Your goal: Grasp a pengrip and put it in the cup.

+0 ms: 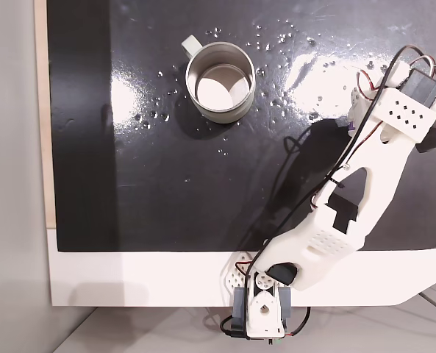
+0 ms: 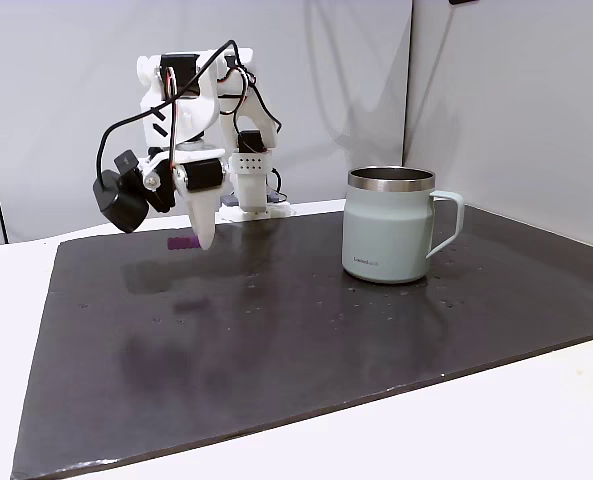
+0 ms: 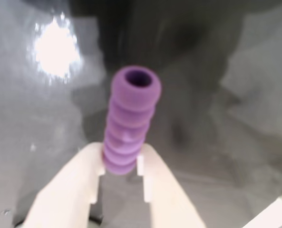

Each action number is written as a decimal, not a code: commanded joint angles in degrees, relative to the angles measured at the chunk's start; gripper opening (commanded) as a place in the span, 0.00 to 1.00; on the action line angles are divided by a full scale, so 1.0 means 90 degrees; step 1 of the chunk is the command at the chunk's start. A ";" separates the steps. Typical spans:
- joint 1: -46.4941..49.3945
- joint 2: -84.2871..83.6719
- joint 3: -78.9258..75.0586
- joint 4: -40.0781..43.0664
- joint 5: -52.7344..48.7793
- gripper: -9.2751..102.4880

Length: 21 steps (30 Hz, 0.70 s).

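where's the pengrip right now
The pengrip is pinched at one end between the pincer tips in the wrist view, raised above the dark mat, left of the cup.

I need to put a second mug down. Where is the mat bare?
Bare mat lies left of and below the cup in a fixed view. It is crowded at right, where the gripper holds the pengrip.

Pengrip [image 3: 130, 123]: matt purple, ribbed, soft rubbery look. Cup [image 2: 386, 225]: brushed metal rim, satin pale body. Mat [image 1: 203, 191]: glossy black, glare patches. Gripper [image 3: 121, 164]: smooth white plastic.
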 commanded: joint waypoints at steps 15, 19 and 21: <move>-0.2168 0.2842 -0.0752 0.0273 0.1377 0.08; -0.2900 0.2813 -0.1240 0.0273 0.2031 0.08; -0.3252 0.2773 -0.1455 0.0273 0.2305 0.08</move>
